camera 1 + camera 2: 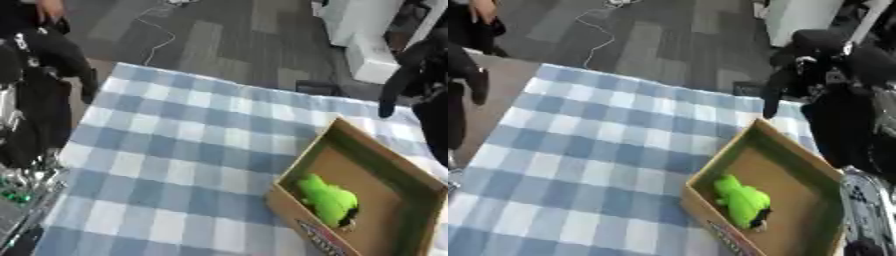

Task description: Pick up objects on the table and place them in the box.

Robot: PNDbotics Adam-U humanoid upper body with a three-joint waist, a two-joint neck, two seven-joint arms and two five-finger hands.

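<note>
The cardboard box [367, 155] sits open at the near right of the table, a plain brown rectangular carton with straight thin walls, a flat matte floor and some red-and-white printing on its near outer wall. Inside it, down in the near corner by that printed wall, lies the bright green soft toy [328, 200], a lumpy, plush-looking shape with a small dark and pale patch at its near end; it rests on the box floor, touching or almost touching the near-left wall. Left of the box the blue-and-white checked tablecloth [175, 165] stretches out, soft fabric in even squares, lying smooth. My right hand [773, 95] hangs above the far corner of the box, black and slim, fingers relaxed, holding nothing and touching nothing. My left hand [87, 82] hangs beyond the cloth's far-left corner, well apart from the box, its fingers dark; whether they are loose or curled I cannot tell. Beyond the box, grey carpet tiles [227, 45] with a thin pale cable [162, 37] trailing across them.
</note>
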